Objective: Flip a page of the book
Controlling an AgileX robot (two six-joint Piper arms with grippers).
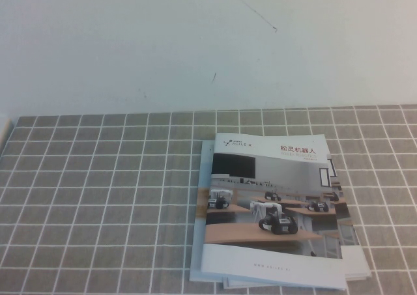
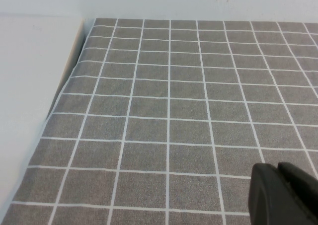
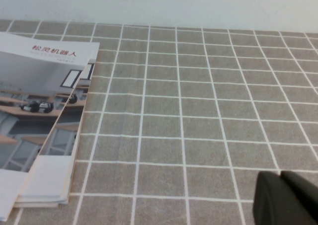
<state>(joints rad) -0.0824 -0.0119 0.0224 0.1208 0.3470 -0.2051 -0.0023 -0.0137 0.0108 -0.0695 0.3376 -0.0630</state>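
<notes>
Surface: grey cloth with white grid [image 1: 98,178], backed by a plain white wall [image 1: 195,41]. The book [image 1: 273,210] lies closed, cover up, right of centre at the near edge, atop similar white booklets [image 1: 355,262]. Left gripper [image 2: 285,195] over bare cloth, fingers together. Right gripper [image 3: 288,197] right of the book, apart from it, fingers together.

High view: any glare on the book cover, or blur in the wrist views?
High view: soft overall, flat lighting, no glare on the book. Left wrist view: left hand a dark blurred shape over the grid cloth. Right wrist view: right hand likewise blurred; cover title legible.
</notes>
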